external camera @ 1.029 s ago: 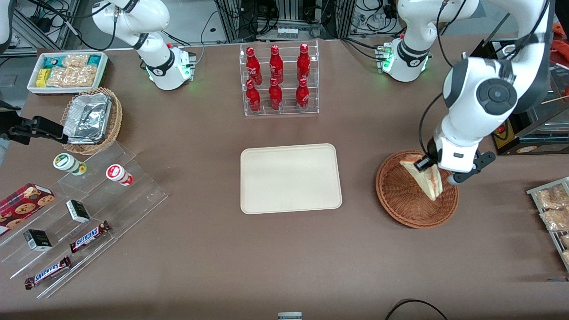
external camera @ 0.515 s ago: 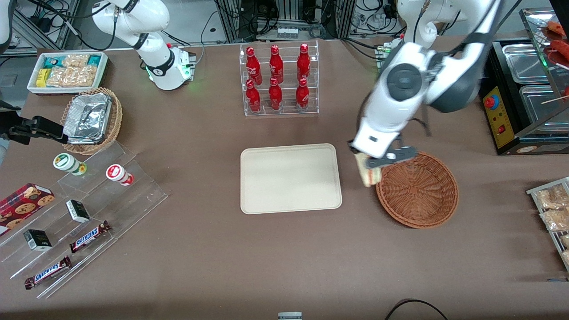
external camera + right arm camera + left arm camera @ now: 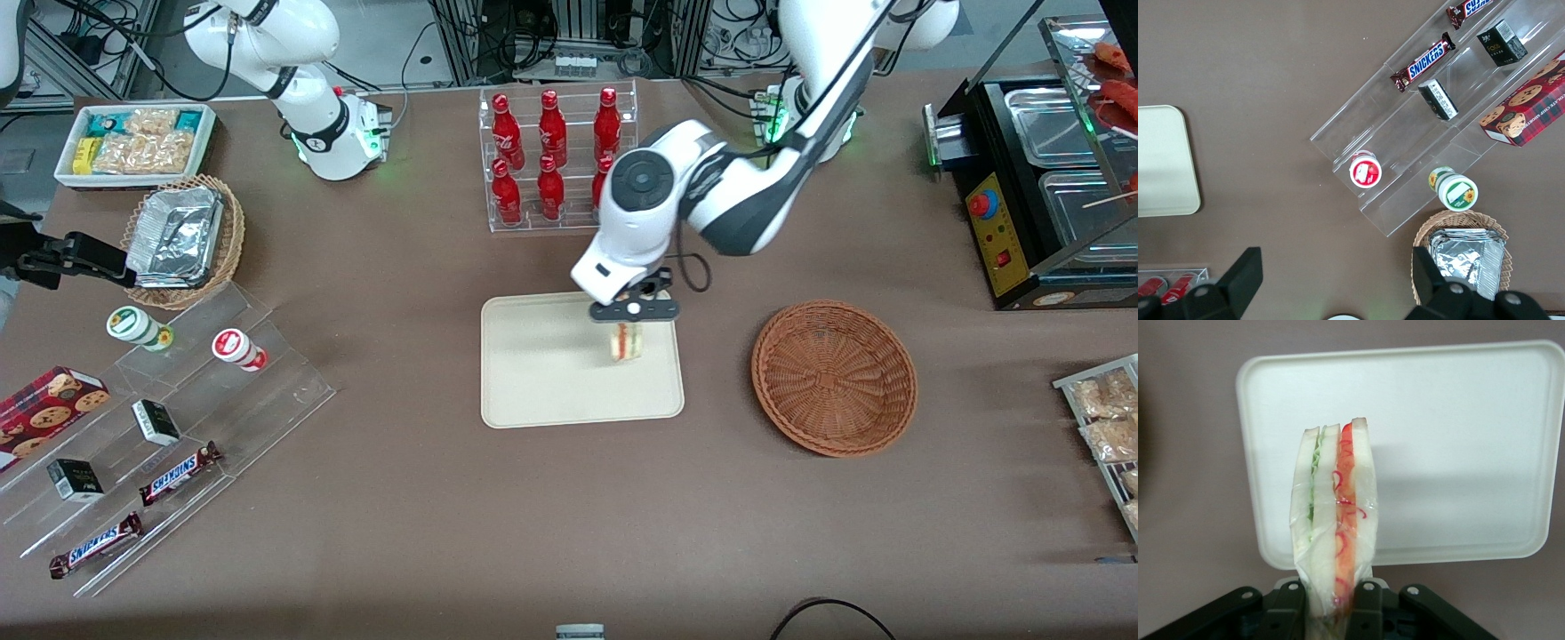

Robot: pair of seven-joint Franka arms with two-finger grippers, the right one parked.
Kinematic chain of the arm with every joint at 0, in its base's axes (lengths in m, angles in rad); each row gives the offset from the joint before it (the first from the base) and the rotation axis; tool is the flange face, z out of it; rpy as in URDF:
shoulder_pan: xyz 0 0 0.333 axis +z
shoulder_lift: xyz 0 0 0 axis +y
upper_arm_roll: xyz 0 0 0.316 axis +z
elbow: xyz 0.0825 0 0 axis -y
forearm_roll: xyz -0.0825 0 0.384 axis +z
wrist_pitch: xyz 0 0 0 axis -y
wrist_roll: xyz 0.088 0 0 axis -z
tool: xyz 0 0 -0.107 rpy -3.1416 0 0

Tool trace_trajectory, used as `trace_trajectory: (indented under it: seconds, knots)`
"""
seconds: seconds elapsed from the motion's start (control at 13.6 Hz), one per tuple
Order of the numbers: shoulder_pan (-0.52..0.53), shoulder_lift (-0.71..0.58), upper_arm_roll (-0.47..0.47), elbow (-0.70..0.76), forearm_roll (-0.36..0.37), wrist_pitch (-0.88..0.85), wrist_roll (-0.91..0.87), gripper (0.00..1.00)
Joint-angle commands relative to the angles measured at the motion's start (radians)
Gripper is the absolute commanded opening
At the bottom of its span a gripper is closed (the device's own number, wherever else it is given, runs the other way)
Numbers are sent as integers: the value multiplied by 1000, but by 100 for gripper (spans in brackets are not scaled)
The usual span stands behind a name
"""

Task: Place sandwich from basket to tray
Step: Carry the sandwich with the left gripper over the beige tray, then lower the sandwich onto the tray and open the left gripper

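My left gripper [image 3: 628,324] hangs over the cream tray [image 3: 542,373], near the tray's end toward the basket, shut on the sandwich [image 3: 628,342]. The wrapped wedge of white bread with red and green filling [image 3: 1335,520] points away from the black fingers [image 3: 1289,607] that pinch its base, with the tray [image 3: 1458,440] below it. It looks held above the tray surface. The reddish-brown wicker basket [image 3: 834,377] stands beside the tray toward the working arm's end, with nothing in it.
A clear rack of red bottles [image 3: 556,160] stands farther from the front camera than the tray. Toward the parked arm's end are acrylic steps with snacks [image 3: 160,436], a tan basket with foil containers [image 3: 182,240] and a white bin of packets [image 3: 133,142].
The gripper lifted the sandwich out of the basket, carried it sideways past the basket's rim, and now holds it over the tray. The basket is left empty.
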Motion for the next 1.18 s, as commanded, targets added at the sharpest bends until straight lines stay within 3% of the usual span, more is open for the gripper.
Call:
trace_trajectory:
  seconds: [0.0, 0.22, 0.44, 0.81, 1.1]
  knots:
    - [-51, 92, 8, 55, 121, 46, -133, 0]
    - [-80, 165, 8, 69, 224, 108, -253, 0]
    - [-100, 215, 10, 88, 280, 150, -324, 0]
    - [-116, 257, 13, 86, 347, 190, -368, 0]
    - [-119, 267, 13, 86, 352, 222, -390, 0]
